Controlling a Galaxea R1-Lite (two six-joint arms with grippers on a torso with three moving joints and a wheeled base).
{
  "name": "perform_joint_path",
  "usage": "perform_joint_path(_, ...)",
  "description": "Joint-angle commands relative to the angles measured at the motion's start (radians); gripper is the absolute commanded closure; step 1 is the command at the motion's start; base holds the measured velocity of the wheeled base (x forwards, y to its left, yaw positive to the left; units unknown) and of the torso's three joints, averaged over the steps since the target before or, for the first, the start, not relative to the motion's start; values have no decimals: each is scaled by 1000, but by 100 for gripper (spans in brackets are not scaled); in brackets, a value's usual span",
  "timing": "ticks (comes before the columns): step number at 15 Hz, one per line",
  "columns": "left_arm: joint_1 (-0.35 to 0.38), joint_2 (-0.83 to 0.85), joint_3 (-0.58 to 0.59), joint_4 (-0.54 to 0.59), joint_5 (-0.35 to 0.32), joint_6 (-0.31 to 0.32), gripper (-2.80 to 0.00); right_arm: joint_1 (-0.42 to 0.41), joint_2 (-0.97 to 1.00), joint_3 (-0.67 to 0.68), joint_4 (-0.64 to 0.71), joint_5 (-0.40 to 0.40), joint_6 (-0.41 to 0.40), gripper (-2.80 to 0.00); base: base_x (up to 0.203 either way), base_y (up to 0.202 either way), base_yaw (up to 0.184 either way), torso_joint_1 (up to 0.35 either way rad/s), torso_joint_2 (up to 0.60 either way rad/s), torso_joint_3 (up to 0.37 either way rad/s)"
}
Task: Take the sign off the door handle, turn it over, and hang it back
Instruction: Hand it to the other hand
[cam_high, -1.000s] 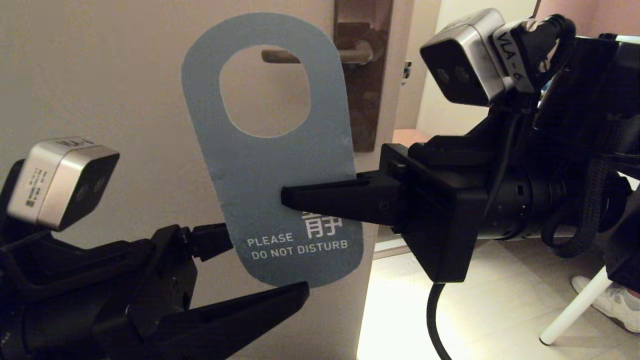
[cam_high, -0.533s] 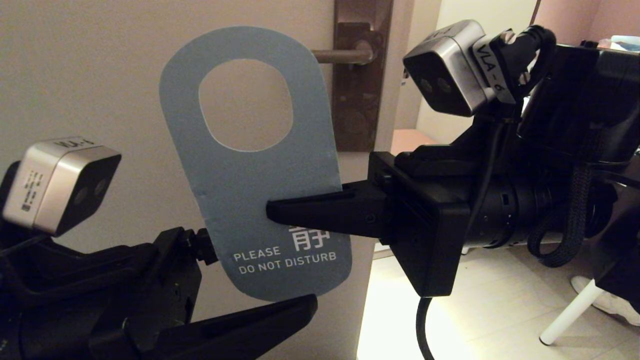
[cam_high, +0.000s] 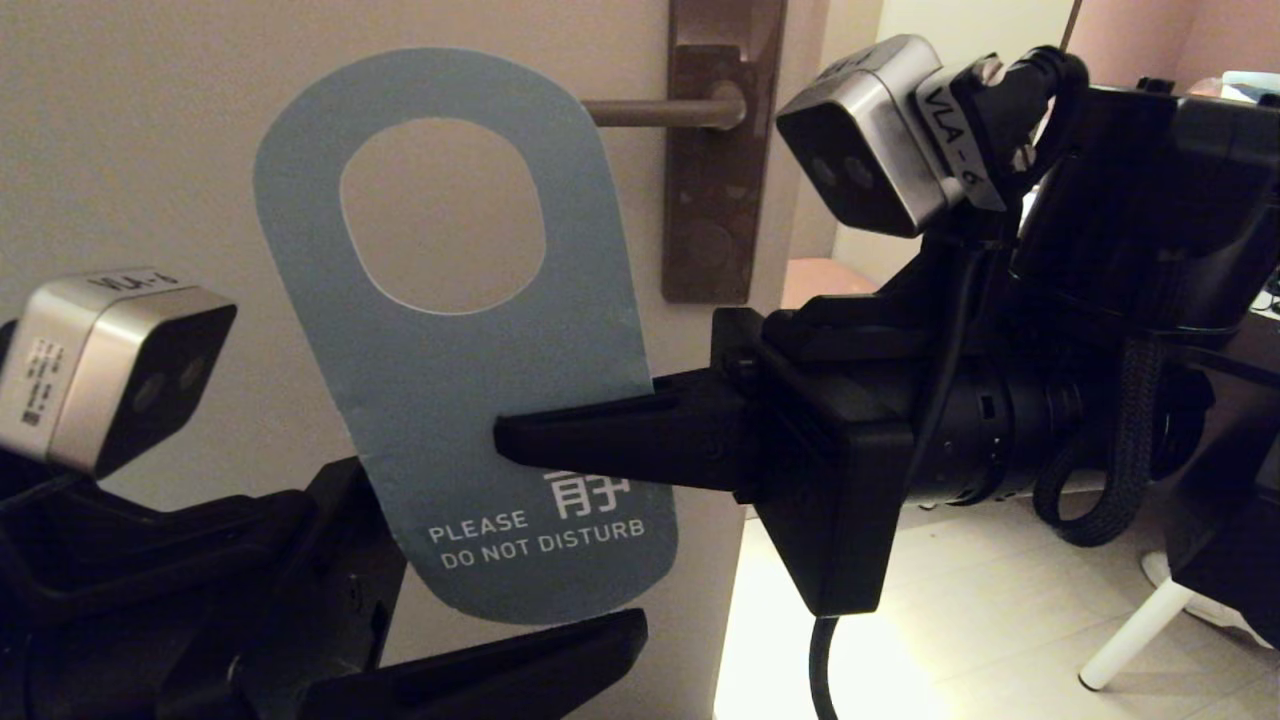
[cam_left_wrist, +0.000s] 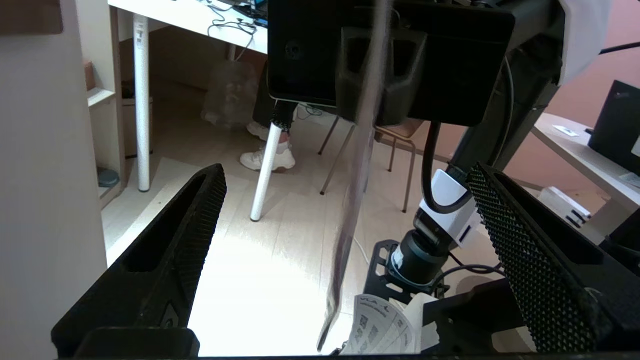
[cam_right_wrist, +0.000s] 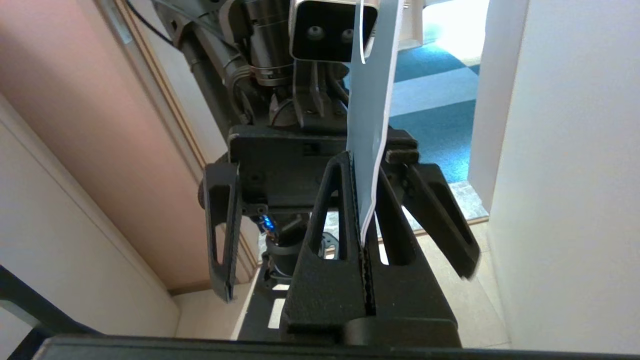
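one sign (cam_high: 470, 390), blue side w/ "please do not disturb" facing the head cam, is held off the door handle (cam_high: 655, 112), to the left of the lever's free end and a bit lower, its big hole clear of the lever. the right gripper (cam_high: 520, 445) comes in from the handle's side, below it, and pinches the sign's edge just above the lettering. the right wrist view adds what the head view can't: the card edge-on (cam_right_wrist: 367, 150), clamped between two pressed-together fingers (cam_right_wrist: 330, 240), its pale back edge showing. the left gripper (cam_left_wrist: 345, 240) sits below the sign, well under the handle; the left wrist view shows its two ribbed fingers (cam_left_wrist: 195, 225) spread wide w/ the sign's thin edge (cam_left_wrist: 357, 165) hanging between them, touching neither (as far as visible). count: one sign, one handle on one dark plate (cam_high: 715, 200), two grippers.
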Motion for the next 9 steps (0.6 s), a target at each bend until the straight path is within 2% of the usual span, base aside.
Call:
perform_joint_path(1, -10, -4, 5, -4, -2, -1, -280, 4, 5, -3, -4, 4, 2, 0, 0, 0, 0, 0, 0, 0)
perform_joint_path(4, -10, -6, 7, -5, -2, 2, -280, 4, 6, -3, -3, 3, 0, 0, 0, 0, 0, 0, 0, 0)
perform_joint_path(5, -10, -6, 7, -5, -2, 2, -30, 3, 5, -1, -3, 4, 0, 0, 0, 0, 0, 0, 0, 0)
perform_joint_path(6, -10, -6, 7, -5, -2, 2, 0, 4, 5, -1, -3, 3, 0, 0, 0, 0, 0, 0, 0, 0)
perform_joint_path(9, -9, -7, 6, -5, 1, 0, 0, 4, 4, 5, -3, 3, -1, 0, 0, 0, 0, 0, 0, 0)
